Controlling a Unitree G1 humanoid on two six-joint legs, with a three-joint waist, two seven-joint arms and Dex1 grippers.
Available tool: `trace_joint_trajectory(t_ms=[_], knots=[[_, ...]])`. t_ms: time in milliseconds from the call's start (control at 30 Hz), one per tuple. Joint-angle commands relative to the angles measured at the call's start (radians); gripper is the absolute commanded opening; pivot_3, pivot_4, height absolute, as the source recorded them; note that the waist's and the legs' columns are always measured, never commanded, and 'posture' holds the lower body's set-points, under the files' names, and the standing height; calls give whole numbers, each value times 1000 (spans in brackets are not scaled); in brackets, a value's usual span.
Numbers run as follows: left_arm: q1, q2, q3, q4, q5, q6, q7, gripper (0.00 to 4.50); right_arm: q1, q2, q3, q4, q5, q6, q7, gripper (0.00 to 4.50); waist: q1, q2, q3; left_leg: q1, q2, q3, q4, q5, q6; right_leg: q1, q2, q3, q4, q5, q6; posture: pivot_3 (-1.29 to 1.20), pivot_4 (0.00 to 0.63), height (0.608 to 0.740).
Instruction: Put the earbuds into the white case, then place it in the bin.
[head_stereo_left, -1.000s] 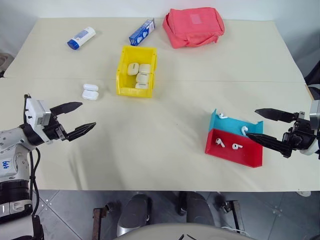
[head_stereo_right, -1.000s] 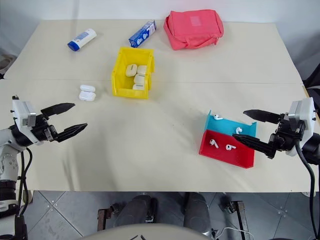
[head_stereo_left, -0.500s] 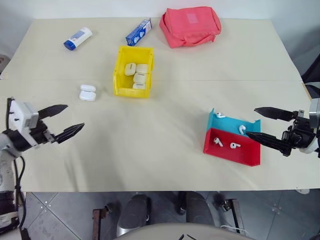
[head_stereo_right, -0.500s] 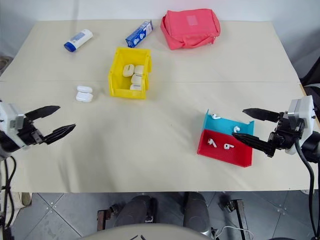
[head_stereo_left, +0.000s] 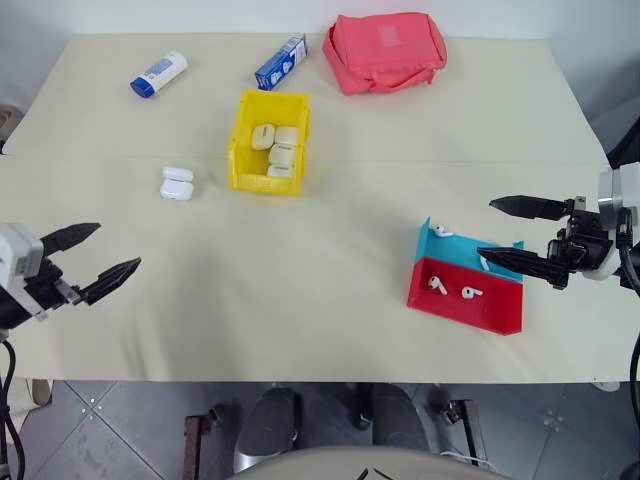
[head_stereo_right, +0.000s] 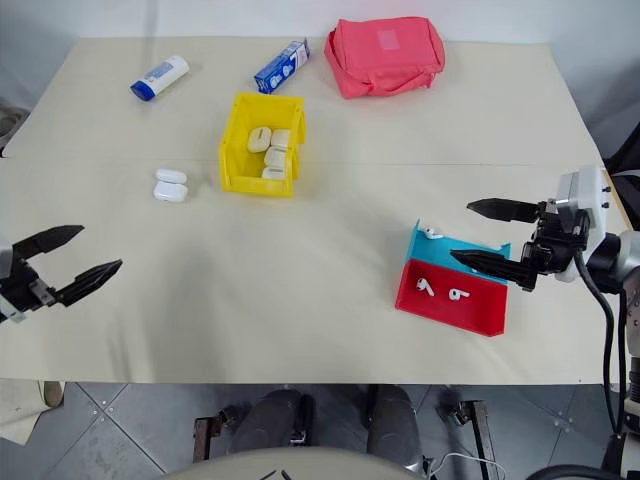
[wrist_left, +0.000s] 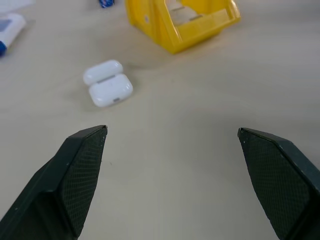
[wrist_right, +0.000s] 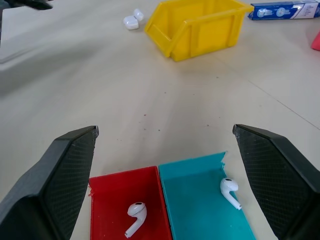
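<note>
open table centre (head_stereo_left: 300, 270), bin (head_stereo_left: 270, 140) beside case (head_stereo_left: 177, 184)

Bright, even overhead light covers the table (head_stereo_left: 330, 270), casting only faint, soft shadows. In both wrist views the near black fingertips (wrist_left: 80, 165) look sharp.

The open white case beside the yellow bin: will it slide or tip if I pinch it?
The white case looks glossy and rounded, so fingers may slip. It seems small and light, likely sliding when nudged. Its lid lies open, so squeezing could swing the hinge.
</note>
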Motion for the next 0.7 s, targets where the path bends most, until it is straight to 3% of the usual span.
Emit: trace_joint_trajectory(t_ms=[33,200,333,500,700], knots=[[-129,43,-75,-63,47,152,143,4467,-37,1,3,-38,17,-14,9,4500,1,0,0,0,1,0,0,0,0,0,1,0,1,1,-1,0,150,740],[-518,62,-402,54,212,525,278,4467,-76,48,34,-113,31,-27,-12,4500,10,-2,1,1,2,3,0,2,2,0,6,0,3,2,0,0,150,740],[-746,49,-562,219,296,680,286,4467,-72,73,38,-152,39,-28,-32,4500,4,-6,1,2,5,9,-1,3,3,-2,11,0,3,2,0,0,150,740],[-1046,-22,-761,565,416,754,239,4467,-30,89,41,-197,43,-33,-47,4500,-6,-10,1,1,5,11,-1,5,2,-3,12,1,3,2,0,0,150,740],[-1226,-102,-878,869,507,730,151,4467,5,86,27,-238,54,-26,-61,4500,-9,-11,2,1,5,12,0,5,2,-3,12,2,3,2,0,0,150,740]])
